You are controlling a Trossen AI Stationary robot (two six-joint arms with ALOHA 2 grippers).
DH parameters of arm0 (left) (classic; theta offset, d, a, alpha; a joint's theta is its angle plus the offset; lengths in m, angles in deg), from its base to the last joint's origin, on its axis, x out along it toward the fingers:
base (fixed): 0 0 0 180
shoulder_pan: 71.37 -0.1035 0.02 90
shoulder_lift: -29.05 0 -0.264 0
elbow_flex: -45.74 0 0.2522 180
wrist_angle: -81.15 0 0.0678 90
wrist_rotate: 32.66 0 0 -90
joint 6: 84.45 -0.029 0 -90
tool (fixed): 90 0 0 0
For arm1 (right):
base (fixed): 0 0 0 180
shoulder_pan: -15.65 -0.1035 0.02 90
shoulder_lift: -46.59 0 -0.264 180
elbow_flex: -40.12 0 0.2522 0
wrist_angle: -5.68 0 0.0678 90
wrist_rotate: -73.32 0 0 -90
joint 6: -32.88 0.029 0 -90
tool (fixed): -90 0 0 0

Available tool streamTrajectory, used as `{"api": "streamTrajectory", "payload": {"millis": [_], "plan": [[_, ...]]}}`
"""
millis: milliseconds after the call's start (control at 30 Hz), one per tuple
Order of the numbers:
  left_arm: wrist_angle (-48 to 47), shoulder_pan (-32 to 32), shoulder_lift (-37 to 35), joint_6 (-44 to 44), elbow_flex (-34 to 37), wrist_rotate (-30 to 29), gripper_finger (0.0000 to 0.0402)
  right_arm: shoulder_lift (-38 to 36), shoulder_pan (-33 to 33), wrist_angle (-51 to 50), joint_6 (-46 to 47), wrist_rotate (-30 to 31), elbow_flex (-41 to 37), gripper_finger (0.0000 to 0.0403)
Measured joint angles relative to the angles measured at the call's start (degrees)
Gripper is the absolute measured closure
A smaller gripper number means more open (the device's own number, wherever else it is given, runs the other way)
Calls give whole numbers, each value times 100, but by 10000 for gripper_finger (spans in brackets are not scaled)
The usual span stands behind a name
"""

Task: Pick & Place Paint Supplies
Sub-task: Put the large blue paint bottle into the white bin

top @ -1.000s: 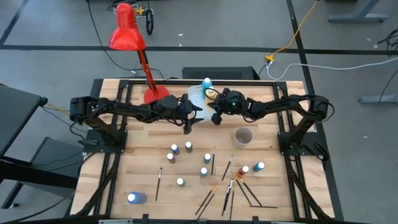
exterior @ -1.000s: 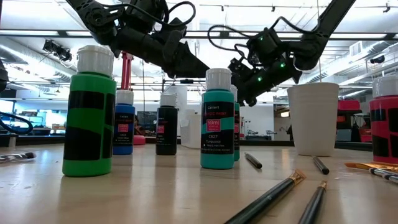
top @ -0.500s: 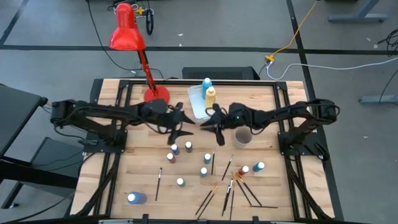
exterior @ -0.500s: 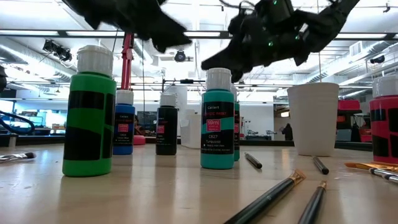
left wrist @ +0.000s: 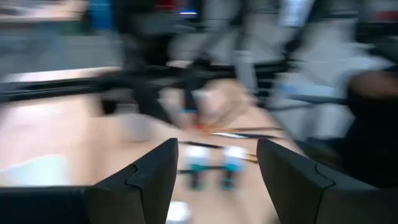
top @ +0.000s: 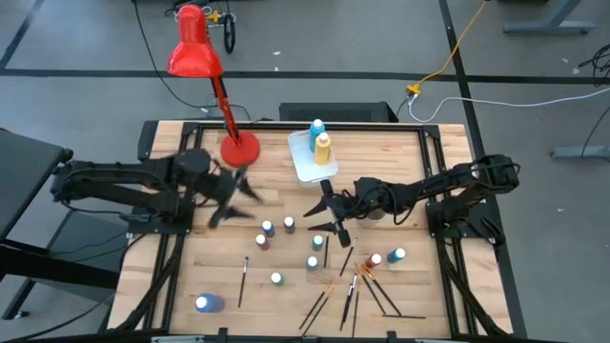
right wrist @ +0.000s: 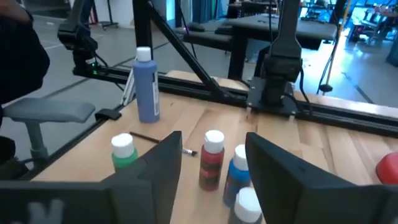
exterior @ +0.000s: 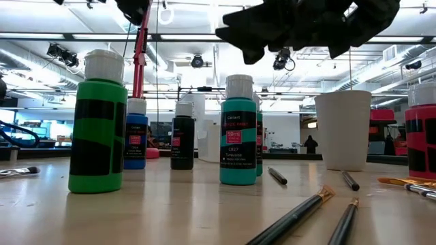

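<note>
Both my arms have swung away from the white tub (top: 310, 157), where a yellow bottle (top: 323, 148) now stands. My right gripper (top: 329, 216) hangs spread open and empty above the scattered paint bottles (top: 276, 227); my left gripper (top: 235, 195) is wide open, holding nothing.
</note>
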Motion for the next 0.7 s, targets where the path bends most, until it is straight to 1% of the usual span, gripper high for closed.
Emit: {"api": "streamTrajectory", "payload": {"millis": [67, 133, 167, 200, 233, 300, 400, 467, 533, 633, 700], "plan": [[78, 240, -26, -170, 152, 902, 172, 0, 2, 8, 11, 58, 0, 221], [46, 488, -22, -552, 320, 1840, 172, 0, 2, -2, 24, 141, 0, 222], [53, 616, -23, -719, 402, 2174, 172, 0, 2, 4, 24, 200, 0, 223], [60, 740, -24, -881, 484, 2375, 172, 0, 2, 5, 24, 214, 0, 224], [65, 854, -24, -1017, 566, 2430, 172, 0, 2, 5, 24, 212, 0, 226], [74, 1060, -19, -1135, 728, 2245, 172, 0, 2, 16, 26, 212, 0, 228], [88, 1284, -10, -1141, 911, 1989, 172, 0, 2, 22, 26, 210, 0, 229], [335, 1434, 43, -1069, 980, 1967, 172, 0, 2, 36, 28, 212, 0, 228], [625, 1632, 121, -895, 1053, 2085, 172, 0, 2, 58, 32, 210, 0, 228], [1135, 1986, 223, -790, 1213, 2470, 172, 0, 2, 152, 35, 210, 0, 227], [1420, 2245, 329, -782, 1332, 2518, 172, 0, 2, 295, 39, 210, 0, 227]]}}
